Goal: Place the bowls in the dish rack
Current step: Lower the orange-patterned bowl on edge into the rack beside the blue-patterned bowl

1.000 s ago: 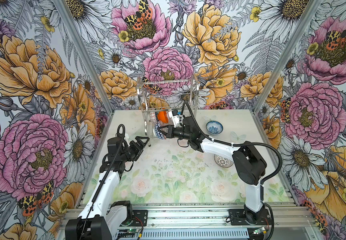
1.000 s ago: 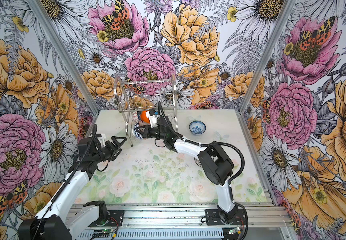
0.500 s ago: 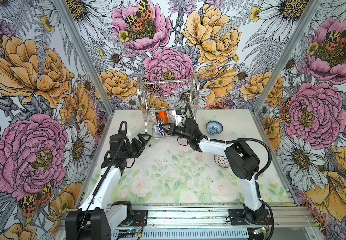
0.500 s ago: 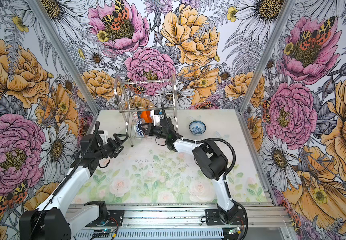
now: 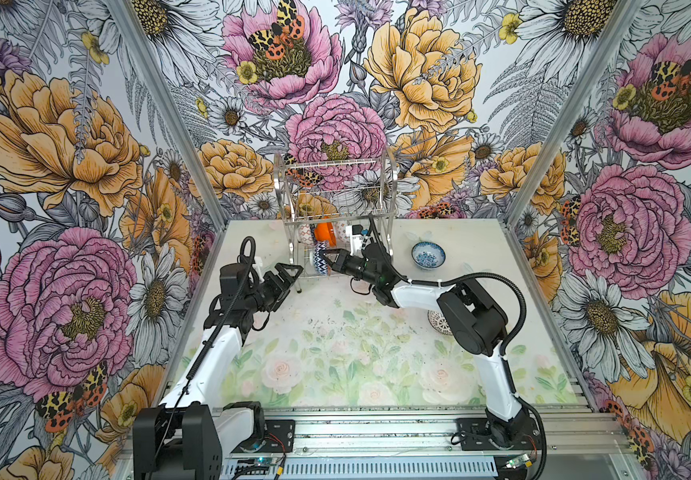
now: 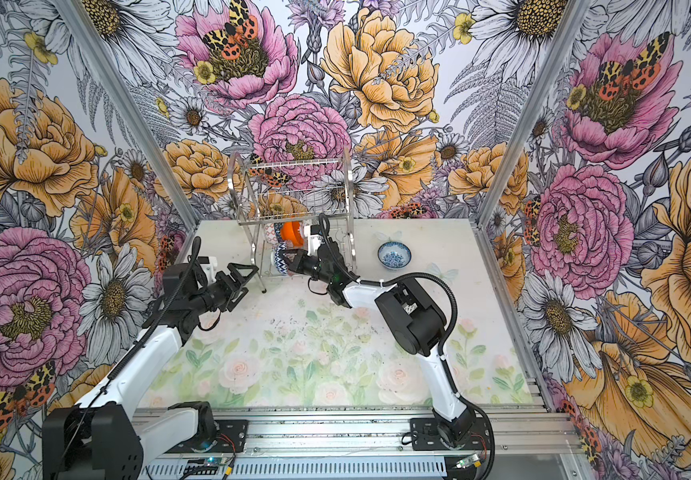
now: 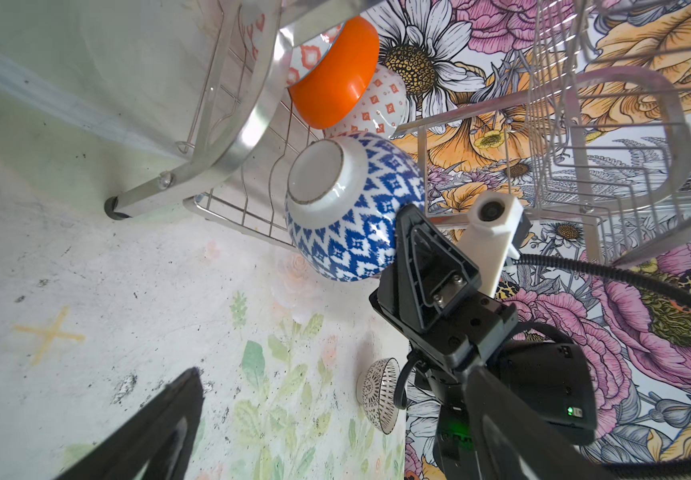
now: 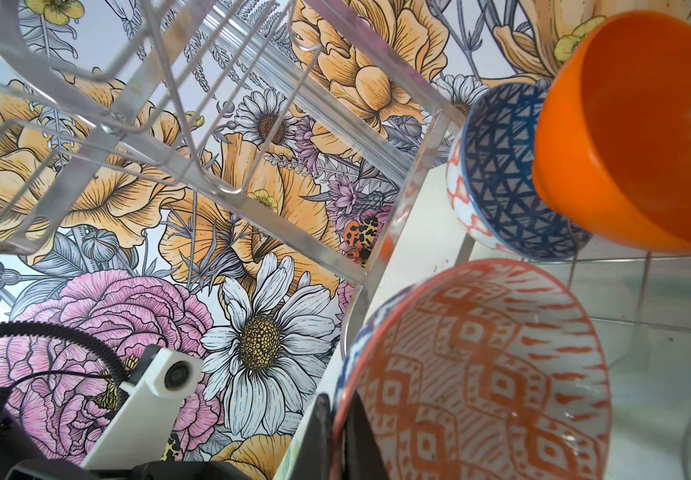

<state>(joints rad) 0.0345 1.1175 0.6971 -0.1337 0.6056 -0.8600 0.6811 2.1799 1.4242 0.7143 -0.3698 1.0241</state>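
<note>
– Bowls from above: where is the one in hand?
– In both top views the right pincer (image 5: 330, 262) is clamped on the rim of the navy zigzag bowl (image 5: 319, 262). It holds the bowl on edge at the front of the dish rack (image 5: 335, 195), at the lower shelf, likely so it can slot between the wires. The plain orange bowl (image 5: 325, 232) stands racked just beyond the pincer's tips. The floral bowl (image 5: 428, 254) sits on the table (image 5: 335, 332), well behind its wrist.
– The left pincer (image 5: 290, 276)?
– Spread apart and empty, just beside the rack's leg; keeping clear, I judge.
– Its wrist view?
– The navy zigzag bowl shows its foot, low against the shelf's front wire; whether it touches, I cannot tell. The lattice bowl (image 7: 377, 395) lies behind the right pincer, beside its arm.
– The right wrist view?
– One finger (image 8: 362, 449) bites the rim, and racked bowls lean ahead of the tips.
</note>
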